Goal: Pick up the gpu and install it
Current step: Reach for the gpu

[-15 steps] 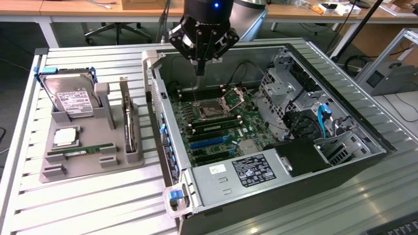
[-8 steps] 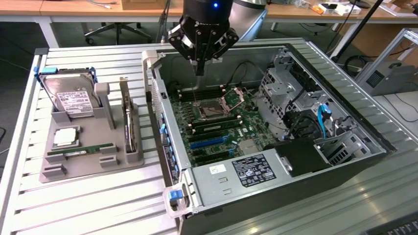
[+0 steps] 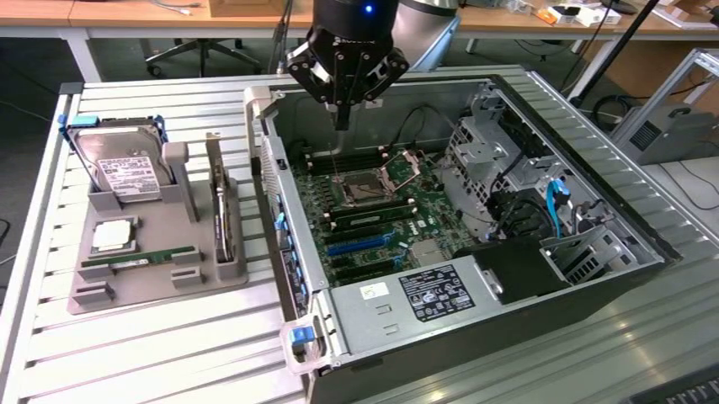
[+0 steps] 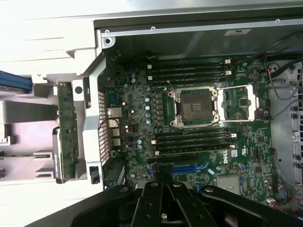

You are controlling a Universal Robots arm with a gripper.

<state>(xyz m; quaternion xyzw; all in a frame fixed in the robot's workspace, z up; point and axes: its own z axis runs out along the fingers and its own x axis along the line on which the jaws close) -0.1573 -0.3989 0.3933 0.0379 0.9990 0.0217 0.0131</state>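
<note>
The gpu stands on edge in a slot of the grey holder, outside the open computer case on the exterior view's left. In the wrist view the gpu shows as a green board beside the case's rear panel. My gripper hangs over the far end of the motherboard, to the exterior view's right of the gpu and well apart from it. Its black fingers are shut together with nothing between them, above the memory slots.
A hard drive with a white label leans at the holder's far end. A processor chip and a slim memory stick lie on the holder. The case's rear wall stands between holder and motherboard. The power supply sits at the near end.
</note>
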